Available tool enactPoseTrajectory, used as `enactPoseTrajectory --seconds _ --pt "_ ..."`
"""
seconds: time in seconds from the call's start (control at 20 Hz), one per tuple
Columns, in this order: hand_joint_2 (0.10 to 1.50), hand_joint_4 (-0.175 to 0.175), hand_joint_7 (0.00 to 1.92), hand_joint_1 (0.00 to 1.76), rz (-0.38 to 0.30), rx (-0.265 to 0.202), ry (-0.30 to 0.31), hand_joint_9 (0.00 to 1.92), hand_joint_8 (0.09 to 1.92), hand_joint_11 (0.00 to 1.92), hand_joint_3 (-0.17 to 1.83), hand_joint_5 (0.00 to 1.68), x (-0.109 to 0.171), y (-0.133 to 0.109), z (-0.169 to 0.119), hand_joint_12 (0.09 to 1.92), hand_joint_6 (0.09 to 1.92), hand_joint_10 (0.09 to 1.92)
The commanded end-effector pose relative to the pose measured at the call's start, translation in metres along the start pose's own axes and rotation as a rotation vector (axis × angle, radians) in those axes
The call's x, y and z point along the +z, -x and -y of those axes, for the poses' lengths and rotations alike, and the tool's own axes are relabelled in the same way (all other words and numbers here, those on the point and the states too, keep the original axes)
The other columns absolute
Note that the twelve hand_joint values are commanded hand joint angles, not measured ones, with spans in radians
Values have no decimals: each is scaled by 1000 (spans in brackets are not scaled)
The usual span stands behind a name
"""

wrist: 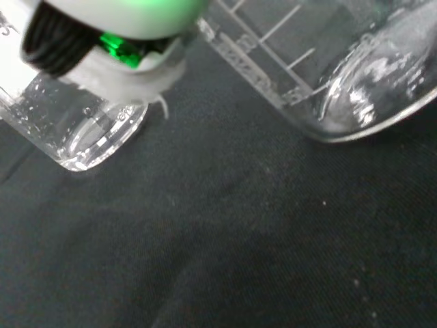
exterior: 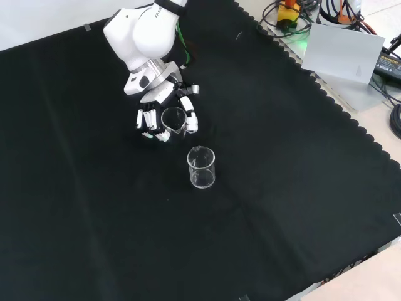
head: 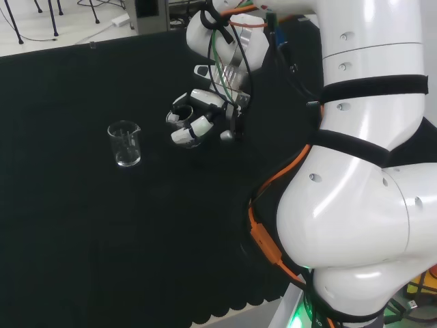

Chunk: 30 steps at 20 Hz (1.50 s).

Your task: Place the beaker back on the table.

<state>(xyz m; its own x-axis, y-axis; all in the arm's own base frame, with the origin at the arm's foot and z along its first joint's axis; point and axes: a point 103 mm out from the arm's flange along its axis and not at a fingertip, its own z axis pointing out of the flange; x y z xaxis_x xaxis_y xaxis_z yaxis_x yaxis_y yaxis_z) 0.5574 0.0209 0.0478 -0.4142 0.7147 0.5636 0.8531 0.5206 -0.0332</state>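
Above the black cloth-covered bench [exterior: 301, 188], a small clear glass beaker [exterior: 173, 119] is held in the black and white robot hand [exterior: 164, 116], whose fingers [head: 193, 130] are curled round its wall. Whether its base has met the cloth cannot be told. A second clear glass beaker [exterior: 201, 167] stands upright just beside it in the front view. The held beaker is best kept level until fully seated, and released only then, well clear of its neighbour.
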Motion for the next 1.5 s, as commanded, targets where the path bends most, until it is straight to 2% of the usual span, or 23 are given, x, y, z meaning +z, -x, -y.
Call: enactPoseTrajectory --seconds 0.05,0.2,0.45,0.9,1.15,1.5 --pt "492 -2 834 1074 4 4 -38 904 599 278 807 641 1 2 6 1333 936 585" --pt "479 -20 708 1041 -3 10 -50 775 595 172 789 505 1 2 9 1361 840 584" --pt "472 -36 614 1010 -9 25 -58 675 619 119 768 419 -6 1 10 1377 666 619" --pt "475 -40 518 960 7 45 -5 539 630 18 744 402 -35 -7 9 1392 520 656" --pt "485 -42 374 925 30 61 16 374 636 0 696 398 -55 -16 16 1255 398 706" --pt "497 -45 310 893 64 94 42 311 631 0 657 375 -83 -30 39 1194 302 720"
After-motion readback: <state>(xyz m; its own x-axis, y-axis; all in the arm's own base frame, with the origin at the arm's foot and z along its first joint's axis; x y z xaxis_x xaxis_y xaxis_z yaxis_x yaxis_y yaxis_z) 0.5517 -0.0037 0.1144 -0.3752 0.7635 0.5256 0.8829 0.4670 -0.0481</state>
